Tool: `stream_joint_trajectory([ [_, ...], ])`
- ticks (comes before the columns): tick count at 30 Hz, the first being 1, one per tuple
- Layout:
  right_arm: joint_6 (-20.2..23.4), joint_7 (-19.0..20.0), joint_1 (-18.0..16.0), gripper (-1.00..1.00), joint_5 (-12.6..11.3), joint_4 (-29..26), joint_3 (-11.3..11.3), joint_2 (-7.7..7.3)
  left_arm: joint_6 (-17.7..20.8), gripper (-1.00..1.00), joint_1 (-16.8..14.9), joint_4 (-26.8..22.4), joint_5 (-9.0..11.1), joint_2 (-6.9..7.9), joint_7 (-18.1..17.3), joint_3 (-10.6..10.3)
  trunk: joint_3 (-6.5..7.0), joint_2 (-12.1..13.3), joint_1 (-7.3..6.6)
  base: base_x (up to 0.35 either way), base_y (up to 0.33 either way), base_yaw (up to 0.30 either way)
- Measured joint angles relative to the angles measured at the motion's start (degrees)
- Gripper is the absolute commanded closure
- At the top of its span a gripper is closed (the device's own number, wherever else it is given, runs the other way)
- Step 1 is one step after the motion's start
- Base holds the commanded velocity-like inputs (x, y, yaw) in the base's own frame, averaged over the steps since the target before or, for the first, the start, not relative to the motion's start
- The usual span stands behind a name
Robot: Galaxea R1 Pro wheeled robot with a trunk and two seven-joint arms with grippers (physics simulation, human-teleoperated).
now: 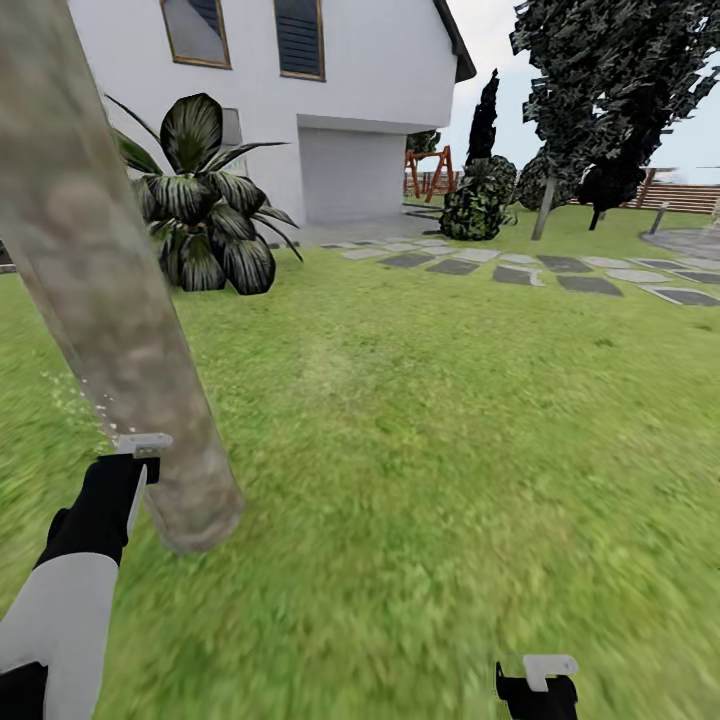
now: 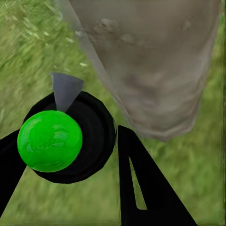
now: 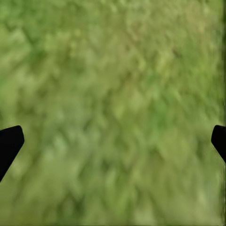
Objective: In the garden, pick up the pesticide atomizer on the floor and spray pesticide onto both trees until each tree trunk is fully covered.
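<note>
Green lawn [image 1: 420, 420] spreads across the head view, coarse and blurred up close, with flat grey stepping stones [image 1: 520, 268] crossing toward a white house [image 1: 340, 90] and a strip of brown slatted fence [image 1: 685, 195] far off at the right. At far left a thick tree trunk [image 1: 110, 300] leans across the frame, a pale grey-brown column of mottled bark meeting the grass beside the left arm. The left gripper [image 2: 70, 165] is closed around the pesticide atomizer [image 2: 66, 136], its black wedge-shaped fingers [image 2: 141, 183] on either side of a round black body topped by a glossy green ball; a grey pointed nozzle aims at the trunk close ahead. Faint pale specks near the bark may be spray, though the blur makes that uncertain. Behind, a broad-leaved dark plant [image 1: 205, 200] stands by the wall. Farther right a second tree [image 1: 600, 90] rises with an angular dark crown. At the lower right, the right gripper [image 3: 113, 141] hangs spread wide over bare grass, holding nothing.
</note>
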Motion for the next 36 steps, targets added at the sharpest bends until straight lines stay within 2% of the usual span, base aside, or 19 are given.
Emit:
stream_joint_trajectory([
  [7,0.0,0.0,0.0,-1.0,0.0,0.0,0.0,0.0,0.09,1.0,0.0,-2.4,-0.04,-0.09,0.02,0.0,0.0,0.0,0.0,0.0,-0.273,0.03],
  [16,-0.09,0.01,-0.02,-1.0,0.0,0.02,0.0,0.03,0.19,1.0,-0.8,-2.91,-0.14,0.38,0.01,0.02,0.0,0.0,0.0,0.021,-0.262,0.262],
  [25,-0.06,0.03,0.0,-1.0,0.0,0.0,-0.01,0.02,0.35,1.0,-3.94,-2.92,-0.5,0.93,0.09,0.1,0.0,0.0,-0.03,0.308,-0.024,0.256],
  [34,0.01,0.21,0.0,-1.0,0.06,0.18,0.08,0.44,0.38,1.0,-3.94,-2.91,-0.62,1.0,0.1,0.02,0.0,0.0,-0.01,0.046,-0.023,0.01],
  [36,0.15,0.18,0.04,-1.0,0.02,0.99,0.11,1.3,0.36,1.0,-3.93,-2.89,-0.65,1.01,0.1,0.01,0.0,0.0,-0.01,0.067,-0.234,0.0],
])
